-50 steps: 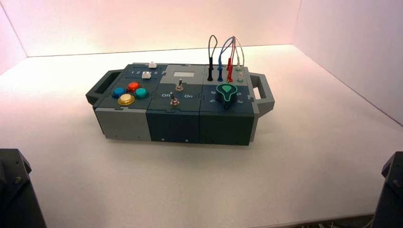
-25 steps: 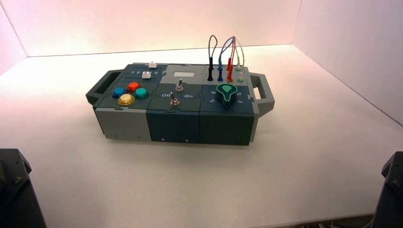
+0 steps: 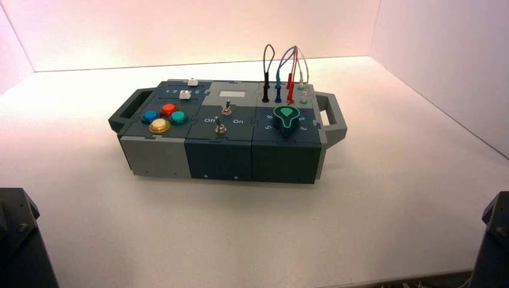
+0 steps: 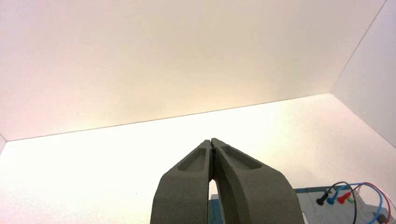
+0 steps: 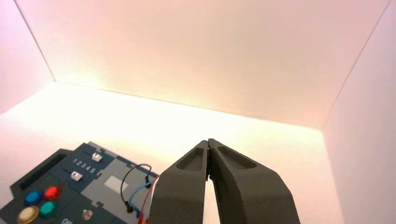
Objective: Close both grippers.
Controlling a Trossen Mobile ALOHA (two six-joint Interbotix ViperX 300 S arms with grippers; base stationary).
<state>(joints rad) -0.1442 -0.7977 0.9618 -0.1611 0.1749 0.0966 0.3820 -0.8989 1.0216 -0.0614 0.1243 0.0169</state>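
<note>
Left gripper (image 4: 212,142) and right gripper (image 5: 208,142) are both clenched, tips touching, grasping nothing. You have them parked near you, the box (image 3: 228,135) well ahead between them.

Button box (image 3: 228,135) mid-table; black arm bodies (image 3: 21,246) at near corners

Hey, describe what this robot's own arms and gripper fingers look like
Both arms are matte black, blocky, bevelled bodies with small screw heads, at the high view's lower corners. The left gripper and right gripper have dark grey, tapered fingers with recessed pockets. No cables or markings show.
</note>
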